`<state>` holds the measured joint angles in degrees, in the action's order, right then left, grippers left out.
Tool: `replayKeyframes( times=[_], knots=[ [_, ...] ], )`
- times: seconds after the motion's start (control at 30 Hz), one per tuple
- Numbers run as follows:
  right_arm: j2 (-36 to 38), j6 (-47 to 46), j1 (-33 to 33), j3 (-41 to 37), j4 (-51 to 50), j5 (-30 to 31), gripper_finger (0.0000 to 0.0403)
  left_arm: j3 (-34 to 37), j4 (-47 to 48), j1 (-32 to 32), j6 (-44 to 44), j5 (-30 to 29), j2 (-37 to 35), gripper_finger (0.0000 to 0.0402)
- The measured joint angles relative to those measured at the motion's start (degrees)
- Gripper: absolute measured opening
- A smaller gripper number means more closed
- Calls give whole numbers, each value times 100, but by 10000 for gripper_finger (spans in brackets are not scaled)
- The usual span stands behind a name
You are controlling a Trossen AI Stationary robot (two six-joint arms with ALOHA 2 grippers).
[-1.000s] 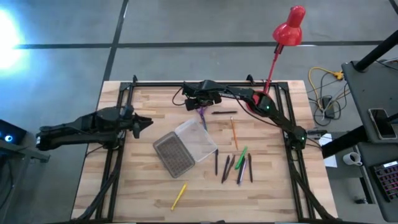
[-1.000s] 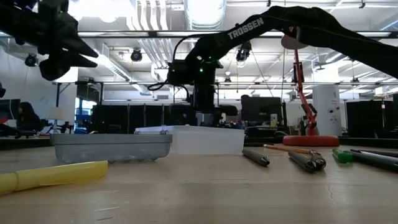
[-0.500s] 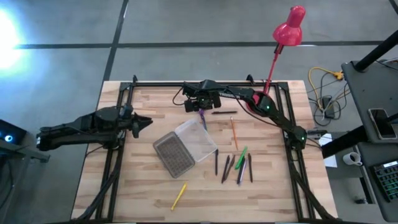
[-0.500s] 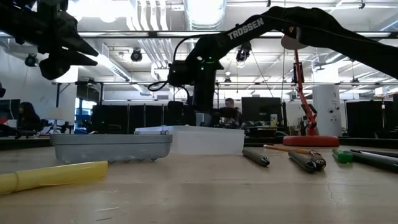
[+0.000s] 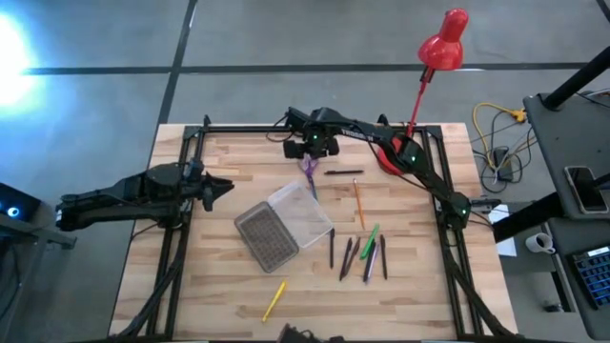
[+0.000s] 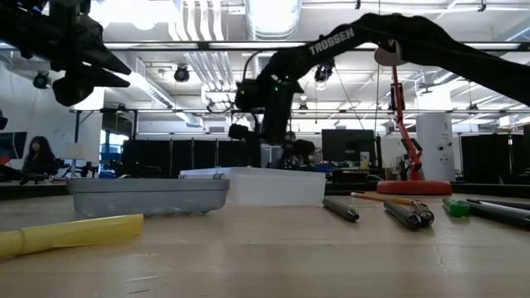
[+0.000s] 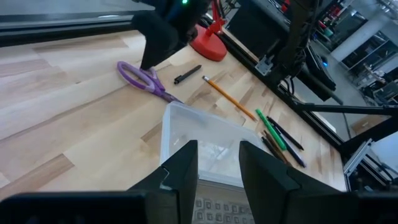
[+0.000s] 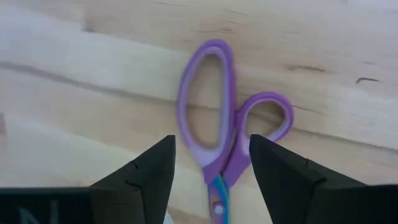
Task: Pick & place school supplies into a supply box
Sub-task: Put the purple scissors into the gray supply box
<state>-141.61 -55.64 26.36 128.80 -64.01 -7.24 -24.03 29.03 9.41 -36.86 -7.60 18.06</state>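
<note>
The purple-handled scissors [image 5: 310,171] lie flat on the wood, handles toward the far edge. My right gripper [image 8: 211,142] hovers open just above them; its fingers stand on either side of the handle loops [image 8: 214,118] and touch nothing. The supply box lies open beside them, its clear half [image 5: 301,211] nearest the scissors and its ribbed grey half [image 5: 264,238] beyond. Several pens [image 5: 360,255], an orange pencil [image 5: 359,202], a black pen [image 5: 343,172] and a yellow one [image 5: 274,300] rest on the table. My left gripper [image 7: 219,163] waits left of the box, slightly open.
The red desk lamp stands with its base [image 5: 391,158] at the far right, close to my right arm. A dark frame [image 5: 181,229] runs along the table's left, right and far edges. Bare wood lies left of the box. A person [image 6: 36,153] shows in the room behind.
My right gripper has risen from just over the table to a higher spot above the scissors, and its wrist has drawn a little toward the far edge. The scissors stay where they were.
</note>
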Motion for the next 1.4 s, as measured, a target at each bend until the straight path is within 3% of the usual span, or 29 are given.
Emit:
replayKeyframes(
  times=[0.33,0.7,1.03,1.17,1.4],
  knots=[
    [-5,167,192,340,373,-376,154,-2,-45,0,4,-1,0,102],
    [-114,-266,191,146,563,-901,16,-4,-53,0,-24,-1,-2,102],
    [-113,741,285,544,502,-581,9,-4,-112,4,-375,-135,95,102],
    [146,1362,161,567,56,-134,9,-4,-266,149,-571,56,688,101],
    [1052,2334,-251,568,-1160,1103,9,-250,-1604,993,279,860,2746,53]
  ],
)
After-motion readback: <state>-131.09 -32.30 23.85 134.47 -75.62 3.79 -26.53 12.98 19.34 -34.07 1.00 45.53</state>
